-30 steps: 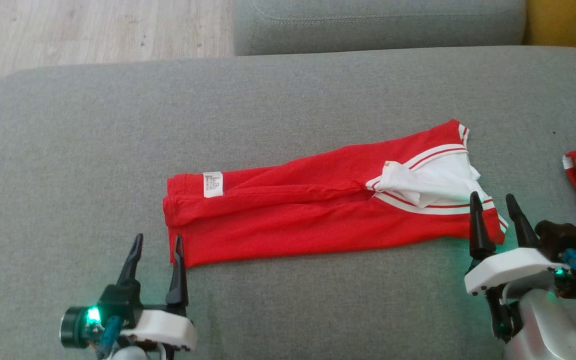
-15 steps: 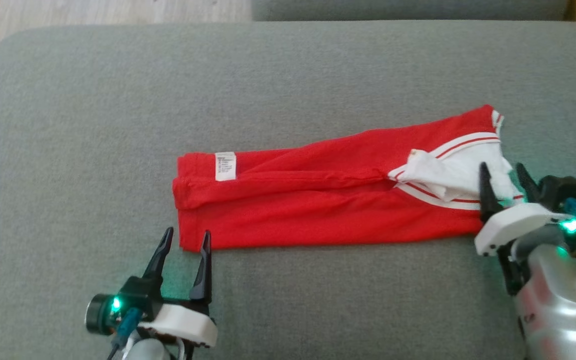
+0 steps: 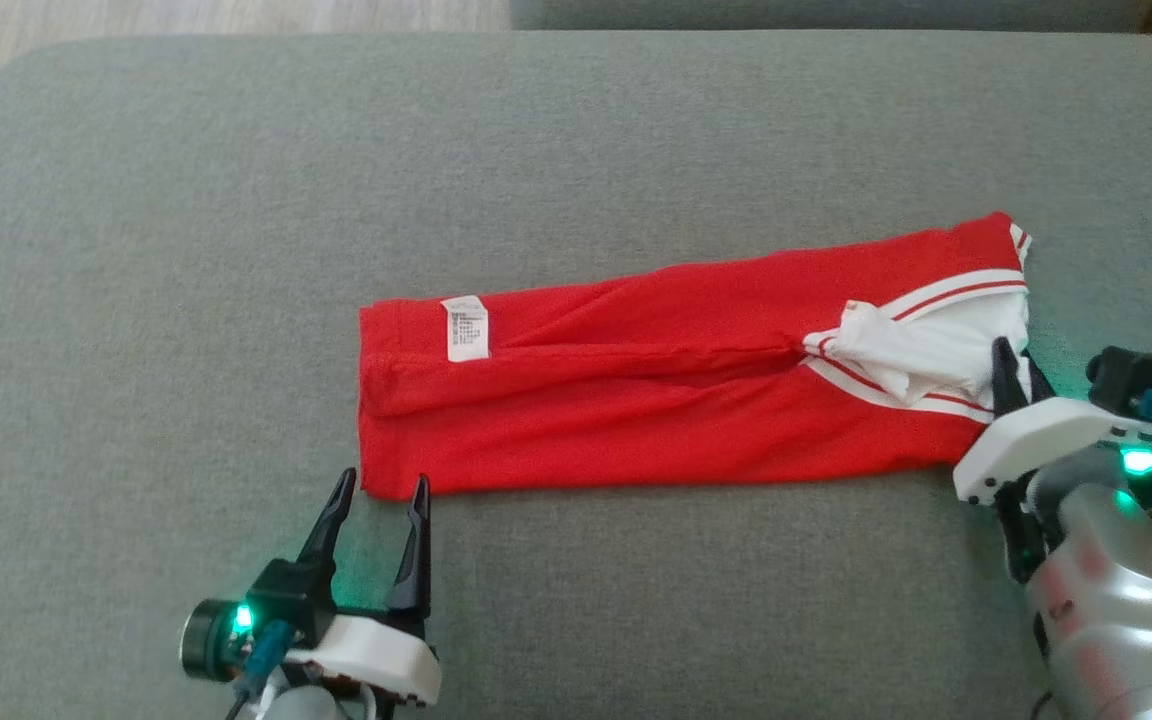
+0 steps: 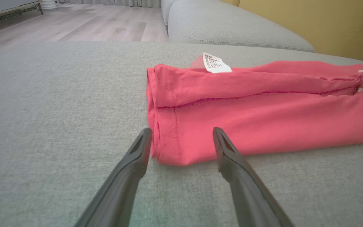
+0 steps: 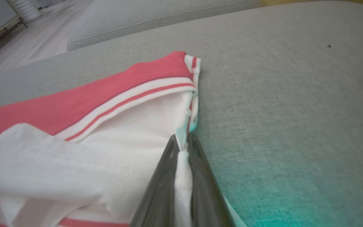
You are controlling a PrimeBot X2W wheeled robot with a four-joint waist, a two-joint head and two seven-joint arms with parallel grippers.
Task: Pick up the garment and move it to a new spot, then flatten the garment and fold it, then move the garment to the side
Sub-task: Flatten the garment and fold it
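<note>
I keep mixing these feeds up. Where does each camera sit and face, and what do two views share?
Head view: on the head, facing forward and down at the garment; left end effector lower left, right end effector lower right.
Left wrist view: on that wrist, along its open fingers at the garment's hem.
Right wrist view: on that wrist, along its fingers, shut on the garment's white edge.
Shared: the care label, in head and left wrist views.

Red garment (image 3: 636,400), white-trimmed, lies folded lengthwise into a long strip on grey cushion (image 3: 186,250).
</note>
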